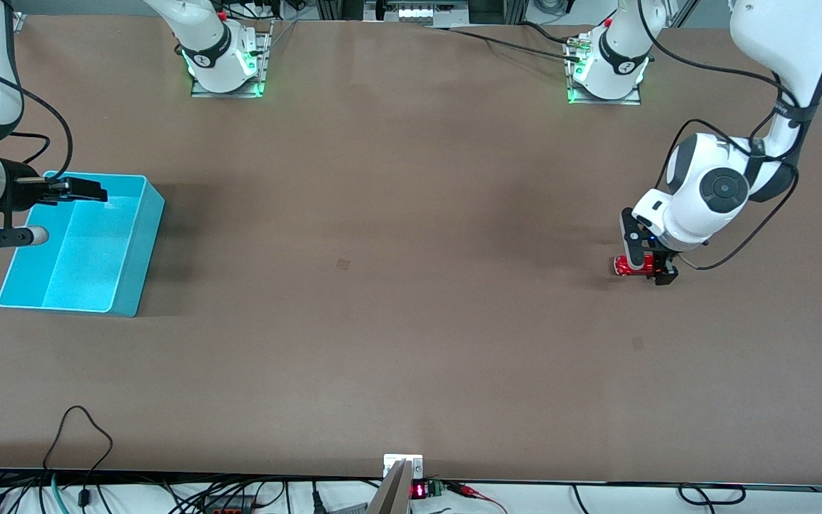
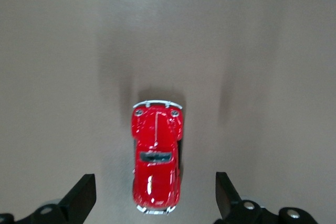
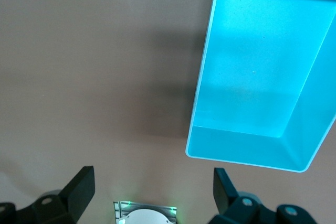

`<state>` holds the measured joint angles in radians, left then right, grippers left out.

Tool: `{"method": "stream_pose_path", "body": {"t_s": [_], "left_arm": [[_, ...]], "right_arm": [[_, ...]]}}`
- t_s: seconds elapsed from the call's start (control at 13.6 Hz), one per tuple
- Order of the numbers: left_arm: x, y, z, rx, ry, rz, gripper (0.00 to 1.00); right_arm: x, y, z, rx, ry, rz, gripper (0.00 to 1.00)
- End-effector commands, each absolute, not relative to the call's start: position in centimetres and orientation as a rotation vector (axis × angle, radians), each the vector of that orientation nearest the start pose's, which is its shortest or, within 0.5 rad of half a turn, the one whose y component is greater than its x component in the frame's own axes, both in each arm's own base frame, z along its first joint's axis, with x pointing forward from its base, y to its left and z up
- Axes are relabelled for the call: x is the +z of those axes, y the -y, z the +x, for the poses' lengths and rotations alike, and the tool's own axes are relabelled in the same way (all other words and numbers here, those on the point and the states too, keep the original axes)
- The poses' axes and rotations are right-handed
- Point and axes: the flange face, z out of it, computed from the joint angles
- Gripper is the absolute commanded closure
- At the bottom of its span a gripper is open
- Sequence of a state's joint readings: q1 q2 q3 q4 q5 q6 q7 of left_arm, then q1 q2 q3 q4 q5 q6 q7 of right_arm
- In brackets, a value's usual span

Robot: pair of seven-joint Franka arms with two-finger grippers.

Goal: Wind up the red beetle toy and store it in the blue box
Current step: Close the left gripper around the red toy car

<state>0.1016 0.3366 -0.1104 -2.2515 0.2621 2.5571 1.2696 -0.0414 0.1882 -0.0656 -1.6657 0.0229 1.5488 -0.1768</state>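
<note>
The left gripper stood with its jaws spread wide, one finger on each side of the red beetle toy and neither touching it. The toy sat on its wheels on the brown table, toward the left arm's end, its rear part between the fingertips and its nose pointing out past them. The right gripper waited, jaws likewise wide and holding nothing, above the blue box, which stood well apart at the right arm's end.
</note>
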Motion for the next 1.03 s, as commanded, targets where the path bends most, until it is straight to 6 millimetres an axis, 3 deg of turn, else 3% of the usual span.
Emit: {"method": "stream_pose_path", "body": {"t_s": [0.0, 0.59, 0.95], "left_arm": [[20.9, 0.6, 53.9, 0.124, -2.127, -2.200, 0.00], [19.7, -1.8, 53.9, 0.105, -2.084, -2.248, 0.00], [19.1, -1.8, 53.7, 0.114, -2.091, -2.251, 0.17]], "right_arm": [[47.6, 5.6, 58.1, 0.468, 0.115, -3.041, 0.00], [47.7, 5.5, 58.0, 0.468, 0.125, -3.040, 0.00], [47.8, 5.5, 58.1, 0.465, 0.127, -3.040, 0.00]]}}
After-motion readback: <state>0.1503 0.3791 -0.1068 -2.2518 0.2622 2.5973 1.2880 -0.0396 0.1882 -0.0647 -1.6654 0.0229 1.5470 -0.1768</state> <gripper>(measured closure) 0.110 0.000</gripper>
